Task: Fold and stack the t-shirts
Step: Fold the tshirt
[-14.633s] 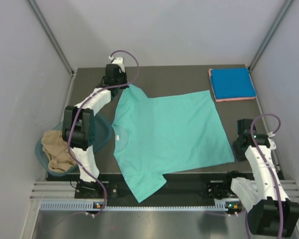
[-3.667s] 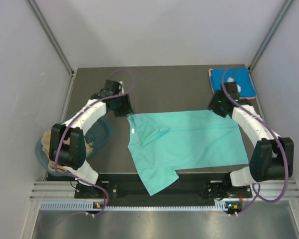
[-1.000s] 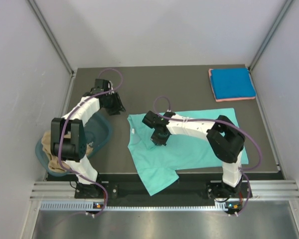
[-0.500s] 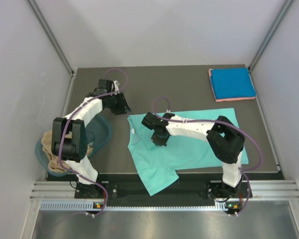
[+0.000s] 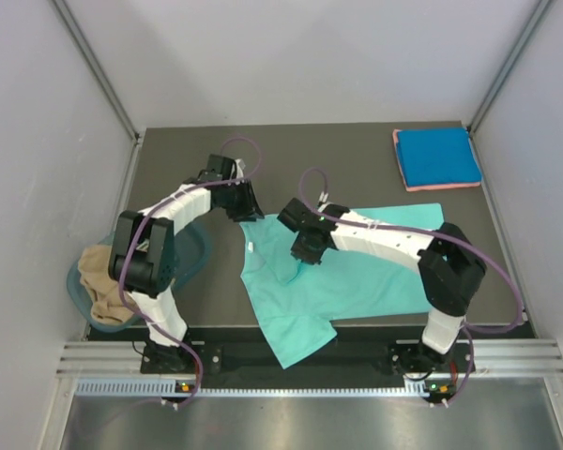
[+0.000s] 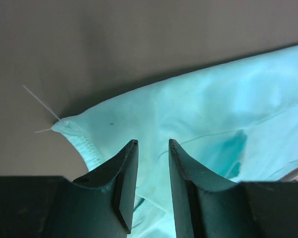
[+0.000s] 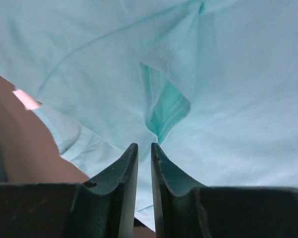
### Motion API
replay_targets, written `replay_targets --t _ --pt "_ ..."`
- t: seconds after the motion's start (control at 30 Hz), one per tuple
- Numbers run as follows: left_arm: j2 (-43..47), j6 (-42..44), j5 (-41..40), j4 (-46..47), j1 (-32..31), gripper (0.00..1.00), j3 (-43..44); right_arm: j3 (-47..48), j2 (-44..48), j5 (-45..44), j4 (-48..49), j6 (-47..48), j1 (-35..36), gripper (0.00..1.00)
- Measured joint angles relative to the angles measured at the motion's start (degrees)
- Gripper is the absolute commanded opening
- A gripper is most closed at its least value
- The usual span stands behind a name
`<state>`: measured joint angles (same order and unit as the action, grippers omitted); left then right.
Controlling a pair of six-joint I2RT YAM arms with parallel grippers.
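Tan t-shirt (image 5: 98, 281) bunched in your teal tub (image 5: 195, 246), near left. Teal-green t-shirt (image 5: 375, 272) lies half-folded mid-table (image 5: 338, 155). Your right gripper (image 7: 143, 145) is barely parted and empty over its folded sleeve. Your left gripper (image 6: 152, 141) is parted and empty at the shirt's far-left corner. Blue t-shirt (image 5: 438, 157) sits folded, far right.

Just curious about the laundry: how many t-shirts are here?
4: teal one spread mid-table, folded blue one far right, pink one beneath it, tan one in the left tub. More may be hidden.

My left arm (image 5: 174, 204) and right arm (image 5: 380, 239): white shells, black joints, looping purple cables (image 5: 311, 178), dark tapered fingers (image 6: 124, 183).
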<state>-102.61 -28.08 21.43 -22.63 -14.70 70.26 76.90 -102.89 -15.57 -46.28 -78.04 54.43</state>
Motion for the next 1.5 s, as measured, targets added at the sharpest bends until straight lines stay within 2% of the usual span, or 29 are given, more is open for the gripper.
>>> replay_targets --t 0.17,0.33,0.43,0.67,0.97,1.23,1.5 --pt "-3.17 -0.37 -3.02 -0.13 -0.02 0.36 -0.52 -4.28 3.02 1.99 7.91 7.8 -6.4 0.17" --pt "-4.44 -0.33 -6.54 -0.81 -0.04 0.36 -0.63 -4.98 2.56 2.75 12.94 14.78 -9.75 0.15" --pt "-4.81 -0.28 -8.48 -1.14 -0.22 0.36 -0.63 -5.38 2.08 2.75 14.19 17.42 -9.97 0.14" --pt "-5.2 -0.22 -10.99 -1.62 -0.76 0.36 -0.63 -16.26 3.43 1.68 14.8 18.91 -9.97 0.14" --pt "-4.26 -0.31 -13.73 -4.44 -1.2 0.38 -0.09 -16.96 12.9 -1.7 11.98 22.4 -9.73 0.18" --pt "-3.02 -1.44 -13.86 -4.57 -1.77 0.39 1.05 -13.75 10.84 1.6 19.34 29.81 -9.18 0.21" --pt "-4.74 -1.86 -15.78 -4.33 -2.14 0.38 0.98 -17.75 7.32 4.94 24.22 32.57 -9.77 0.16"
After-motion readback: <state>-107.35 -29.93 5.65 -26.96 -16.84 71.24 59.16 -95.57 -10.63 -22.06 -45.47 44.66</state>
